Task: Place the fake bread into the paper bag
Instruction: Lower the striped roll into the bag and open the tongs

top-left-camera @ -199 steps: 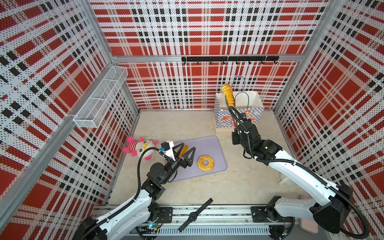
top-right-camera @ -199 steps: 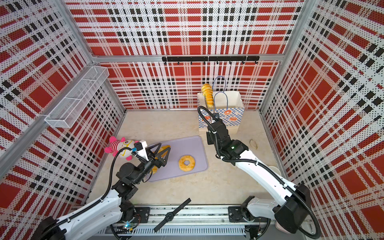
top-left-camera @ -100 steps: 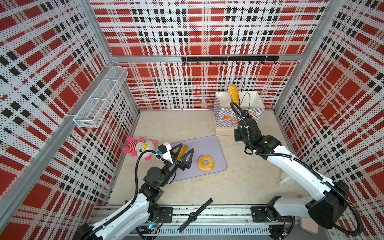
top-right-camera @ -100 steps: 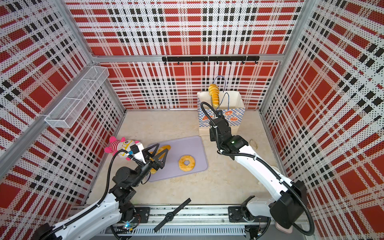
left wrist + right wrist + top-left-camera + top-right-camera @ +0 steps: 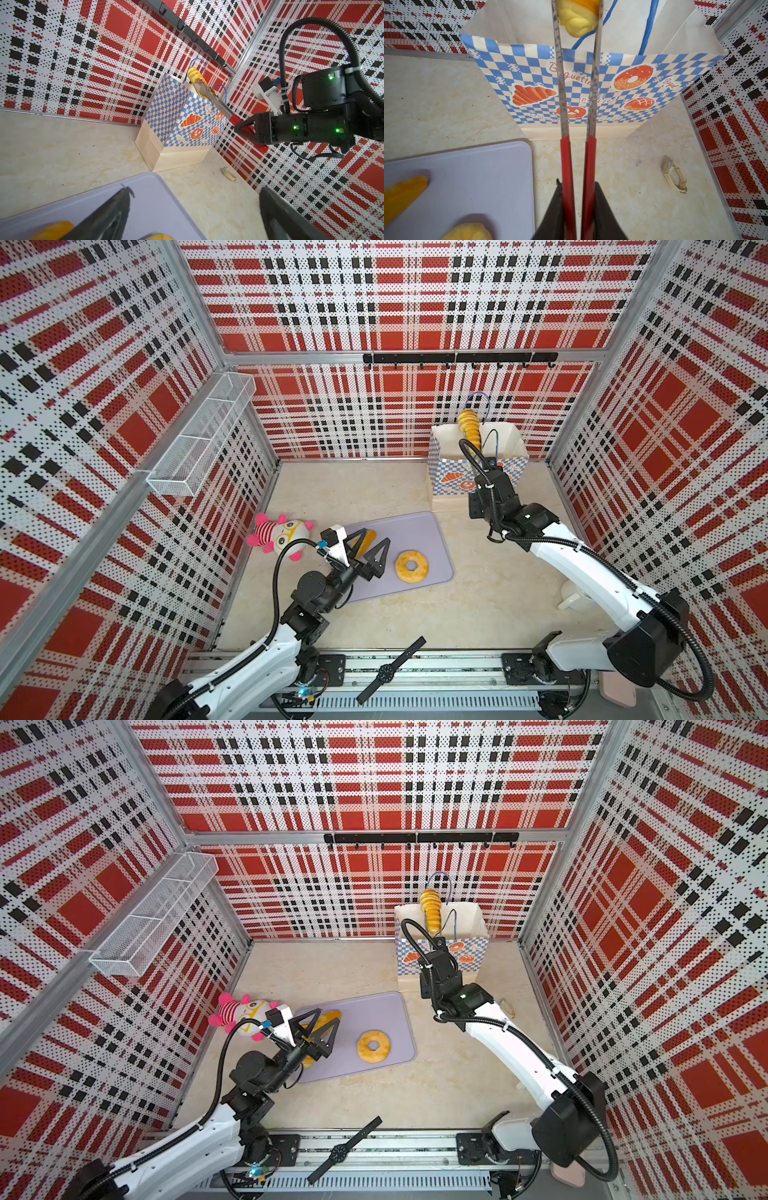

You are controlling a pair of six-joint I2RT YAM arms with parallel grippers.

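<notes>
Right wrist view: right pincer clamps tongs pinching the ridged loaf at its 12 o'clock, at the paper bag mouth. Left pincer gapes wide.

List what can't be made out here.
- Paper bag contents: front wall hides them in the right wrist view; in both top views its walls and the held loaf block the bottom.
- Held loaf's top: cut off by the right wrist view's edge.
- Second loaf: mostly under the left pincer in a top view, cropped in the left wrist view.
- Right pincer grip on the tongs: hidden by its wrist in both top views.
</notes>
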